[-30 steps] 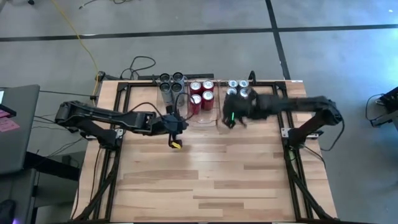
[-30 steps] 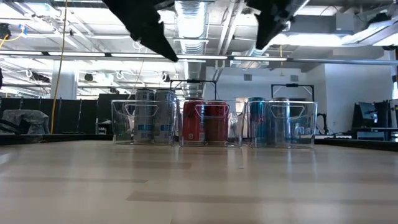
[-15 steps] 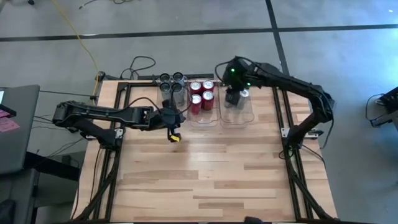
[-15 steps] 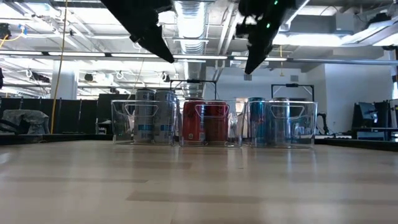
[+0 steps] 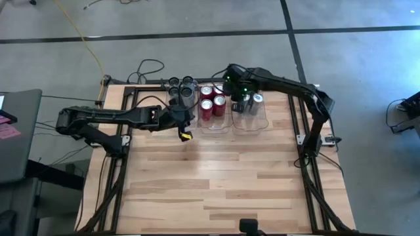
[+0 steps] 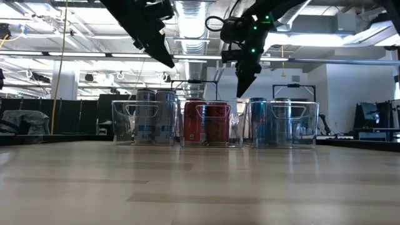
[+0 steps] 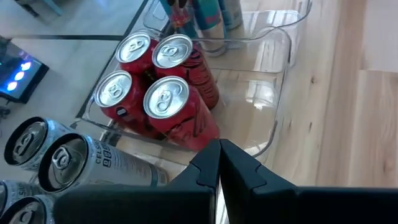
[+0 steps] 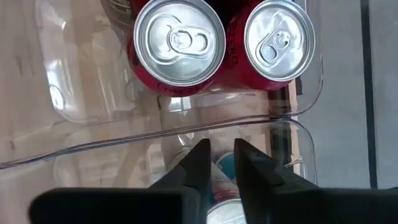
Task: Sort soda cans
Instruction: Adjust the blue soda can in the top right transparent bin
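Soda cans all sit upright in three clear plastic bins along the far edge of the tabletop point(image 5: 216, 177): grey cans point(image 6: 155, 116) in the left bin point(image 6: 119, 125), red cans point(image 5: 211, 99) in the middle bin point(image 5: 216, 126), blue-silver cans point(image 6: 270, 120) in the right bin point(image 5: 261, 123). Nothing loose on the wood that I can see.

My right hand point(image 8: 217, 158) hangs over the wall between the middle and right bins, fingers a narrow gap apart, nothing between them. My left hand point(image 7: 219, 163) hovers just in front of the left and middle bins, fingers pressed together, empty.

Handling judgement: thin metal cylinders, stiff when full but dentable, smooth painted sides likely slick. Best grip is across the body below the rim, squeezing gently; the pull-tab tops offer little purchase.

Room: cans packed touching in fours, so fingers have little space between neighbours. Bin walls are close on the outer sides. Straight vertical lift looks safest; the open tabletop nearer me is free for swinging.
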Robot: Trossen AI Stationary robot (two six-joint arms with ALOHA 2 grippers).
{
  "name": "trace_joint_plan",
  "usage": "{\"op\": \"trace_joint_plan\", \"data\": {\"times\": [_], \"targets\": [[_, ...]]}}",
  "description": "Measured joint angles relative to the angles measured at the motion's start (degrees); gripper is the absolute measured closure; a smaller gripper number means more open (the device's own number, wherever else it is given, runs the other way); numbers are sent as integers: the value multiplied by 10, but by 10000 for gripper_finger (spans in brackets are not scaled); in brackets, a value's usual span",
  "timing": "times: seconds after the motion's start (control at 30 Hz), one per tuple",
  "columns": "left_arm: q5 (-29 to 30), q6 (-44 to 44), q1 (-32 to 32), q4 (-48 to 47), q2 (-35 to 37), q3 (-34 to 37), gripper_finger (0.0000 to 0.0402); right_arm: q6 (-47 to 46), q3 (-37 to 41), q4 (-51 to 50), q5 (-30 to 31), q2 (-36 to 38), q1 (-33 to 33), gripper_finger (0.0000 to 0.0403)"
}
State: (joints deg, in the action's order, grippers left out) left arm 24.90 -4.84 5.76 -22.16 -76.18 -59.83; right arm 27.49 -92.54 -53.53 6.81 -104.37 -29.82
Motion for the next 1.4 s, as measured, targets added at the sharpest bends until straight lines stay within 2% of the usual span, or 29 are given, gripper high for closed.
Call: {"op": "trace_joint_plan", "data": {"times": [0.2, 0.47, 0.6, 0.9, 1.4], "targets": [[0, 0, 2, 0, 0, 0, 396, 15, -1, -28, 22, 0, 0, 351], [0, 0, 2, 1, 0, 0, 396, 12, -1, -50, 25, 0, -3, 369], [0, -1, 1, 1, 0, 0, 396, 11, -1, -63, 25, 0, -3, 373], [0, 2, 1, 2, 0, 0, 396, 15, -1, -20, 25, -6, 3, 375], [-5, 14, 1, -6, 0, 0, 396, -6, 0, -83, 36, -22, 6, 375]]}}
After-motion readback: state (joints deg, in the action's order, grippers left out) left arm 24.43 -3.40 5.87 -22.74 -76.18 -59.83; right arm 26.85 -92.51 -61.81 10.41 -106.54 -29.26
